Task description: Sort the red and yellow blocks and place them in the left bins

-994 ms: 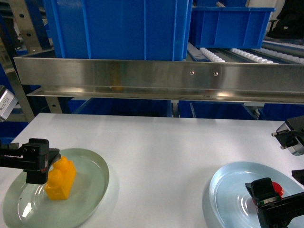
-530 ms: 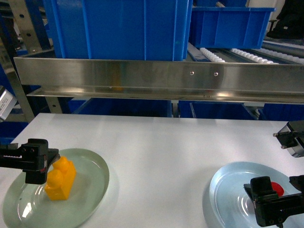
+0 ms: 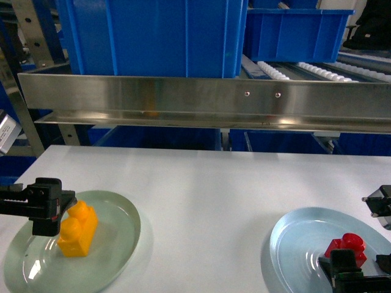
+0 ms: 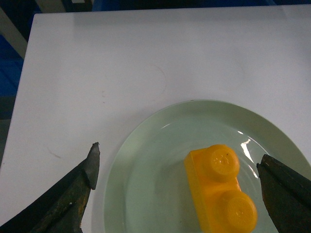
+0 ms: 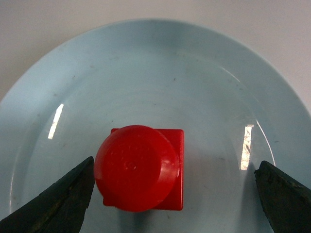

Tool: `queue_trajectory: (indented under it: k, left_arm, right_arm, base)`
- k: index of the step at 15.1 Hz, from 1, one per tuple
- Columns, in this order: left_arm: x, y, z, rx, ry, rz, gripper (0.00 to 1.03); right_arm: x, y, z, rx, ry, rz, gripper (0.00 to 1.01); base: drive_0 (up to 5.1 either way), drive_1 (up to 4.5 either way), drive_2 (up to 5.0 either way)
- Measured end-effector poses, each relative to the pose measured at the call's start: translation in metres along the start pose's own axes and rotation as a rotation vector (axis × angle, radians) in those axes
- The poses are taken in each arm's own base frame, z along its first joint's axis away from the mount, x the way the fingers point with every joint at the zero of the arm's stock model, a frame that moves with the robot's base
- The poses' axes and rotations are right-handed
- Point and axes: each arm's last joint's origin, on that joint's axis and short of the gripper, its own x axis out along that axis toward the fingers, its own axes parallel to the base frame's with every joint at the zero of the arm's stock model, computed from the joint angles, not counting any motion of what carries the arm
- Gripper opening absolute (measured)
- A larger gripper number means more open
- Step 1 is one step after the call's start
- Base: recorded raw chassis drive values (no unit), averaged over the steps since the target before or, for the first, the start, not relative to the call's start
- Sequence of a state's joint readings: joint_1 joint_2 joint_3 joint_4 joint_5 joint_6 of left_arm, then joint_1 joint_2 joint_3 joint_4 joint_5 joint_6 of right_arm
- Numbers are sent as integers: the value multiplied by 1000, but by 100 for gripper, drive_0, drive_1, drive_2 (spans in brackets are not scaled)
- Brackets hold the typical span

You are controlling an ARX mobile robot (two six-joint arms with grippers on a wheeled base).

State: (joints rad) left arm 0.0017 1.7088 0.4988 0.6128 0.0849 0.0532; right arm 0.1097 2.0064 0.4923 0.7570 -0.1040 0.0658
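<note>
Orange-yellow plastic two-stud brick (image 4: 221,188) lay on a pale green round plate (image 4: 146,165) between the wide-open left gripper (image 4: 177,167), while the wide-open right gripper (image 5: 172,182) straddled the red one-stud cube (image 5: 141,167).

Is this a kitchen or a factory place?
More like a warehouse or sorting workstation, probably: big blue crates sit on a metal rack with conveyor rollers, above a plain white table.

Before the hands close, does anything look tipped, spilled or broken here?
Nothing stands out. The yellow block sits studs-up on the green plate, the red block upright on the blue plate. Both hands are open, one above each block.
</note>
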Motion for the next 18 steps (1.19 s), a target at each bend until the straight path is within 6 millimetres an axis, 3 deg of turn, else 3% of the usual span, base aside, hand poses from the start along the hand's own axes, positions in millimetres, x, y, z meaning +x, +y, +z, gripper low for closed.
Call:
queue_trajectory:
  k: [3, 6, 9, 10, 14, 18]
  left_arm:
    - [0, 0, 0, 0, 0, 0, 98]
    - [0, 0, 0, 0, 0, 0, 98]
    - [0, 0, 0, 0, 0, 0, 98]
    - [0, 0, 0, 0, 0, 0, 98]
    - [0, 0, 0, 0, 0, 0, 98]
    - [0, 0, 0, 0, 0, 0, 98]
  right_arm:
    - [0, -3, 1, 30, -25, 10, 95]
    - [-3, -2, -1, 46, -53, 29, 65]
    - [-4, 0, -2, 43, -65, 38, 46]
    - [-8, 1, -3, 39, -80, 47, 29]
    - [-18, 5, 1, 23, -129, 52, 29]
    - [-60, 13, 24, -35, -298, 35, 29]
  base:
    - [0, 0, 0]
    - [0, 0, 0]
    - [0, 0, 0]
    - [0, 0, 0]
    - [0, 0, 0]
    - [0, 0, 0]
